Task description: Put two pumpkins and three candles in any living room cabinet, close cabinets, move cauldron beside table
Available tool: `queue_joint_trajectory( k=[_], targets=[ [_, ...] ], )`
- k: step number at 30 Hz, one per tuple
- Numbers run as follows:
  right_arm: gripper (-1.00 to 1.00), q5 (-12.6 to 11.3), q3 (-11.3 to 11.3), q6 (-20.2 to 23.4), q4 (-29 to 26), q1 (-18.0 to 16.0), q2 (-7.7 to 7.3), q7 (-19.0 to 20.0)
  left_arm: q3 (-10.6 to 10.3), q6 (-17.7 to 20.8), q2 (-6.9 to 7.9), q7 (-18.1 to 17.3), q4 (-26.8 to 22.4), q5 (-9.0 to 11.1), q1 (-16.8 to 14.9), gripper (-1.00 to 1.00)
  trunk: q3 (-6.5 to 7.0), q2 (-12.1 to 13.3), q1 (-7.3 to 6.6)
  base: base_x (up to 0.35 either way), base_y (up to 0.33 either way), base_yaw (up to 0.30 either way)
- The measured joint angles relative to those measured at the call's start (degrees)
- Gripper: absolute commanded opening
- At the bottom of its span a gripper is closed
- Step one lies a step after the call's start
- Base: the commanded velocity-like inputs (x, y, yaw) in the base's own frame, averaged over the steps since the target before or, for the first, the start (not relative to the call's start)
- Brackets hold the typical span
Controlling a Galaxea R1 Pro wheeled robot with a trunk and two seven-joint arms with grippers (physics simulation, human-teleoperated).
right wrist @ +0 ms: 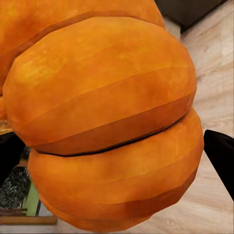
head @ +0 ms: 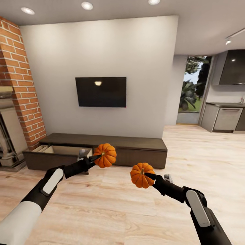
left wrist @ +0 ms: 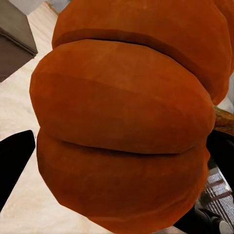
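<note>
Our left gripper (head: 98, 157) is clamped on one pumpkin (head: 105, 155), with a dark finger (head: 94, 158) lying across its near face. In the left wrist view that pumpkin (left wrist: 126, 117) swells between the two black fingertips (left wrist: 14, 161), its ribs pressed right up to them. Our right gripper (head: 147, 176) grips the other pumpkin (head: 142, 175) the same way, and in the right wrist view that pumpkin (right wrist: 105, 117) sits tight between the black finger pads (right wrist: 222, 156).

We take the cabinet (head: 136, 148) as our landmark. It is the long, low, dark brown unit standing against the pale wall (head: 102, 51). The left arm's pumpkin hangs in the air in front of the cabinet, overlapping the middle of its front in the head view. The right arm's pumpkin is held nearer to us, lower in the picture and towards the cabinet's right half, above the light wooden floor (head: 112, 207).

The cabinet's left front is pulled out as a drawer (head: 63, 151), open at the top, and we can see its pale inner walls; we cannot tell what lies inside. The right front is flush and shut.

Above the cabinet a dark television (head: 100, 92) is mounted on the wall. To the cabinet's left rises a red brick column (head: 23, 85) with a fireplace (head: 8, 143) beside it. Well off to its right are a window with greenery (head: 194, 85) and grey kitchen units (head: 226, 117).
</note>
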Motion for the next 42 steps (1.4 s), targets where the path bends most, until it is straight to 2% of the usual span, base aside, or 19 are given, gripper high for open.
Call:
queue_joint_trajectory(
  k=[19,42],
  targets=[
    [-1.00,0.0,0.8,0.0,0.0,0.0,0.02,0.0,0.1,0.0,-0.07,-0.3,1.6,0.0,0.0,-1.00,-0.71,0.0,0.00,0.272,0.179,0.260],
    [-1.00,0.0,1.0,0.0,0.0,0.0,0.01,0.0,0.1,0.1,0.00,-0.3,1.6,0.1,0.0,-1.00,-1.56,0.0,-0.01,0.332,0.018,0.260]
  ],
)
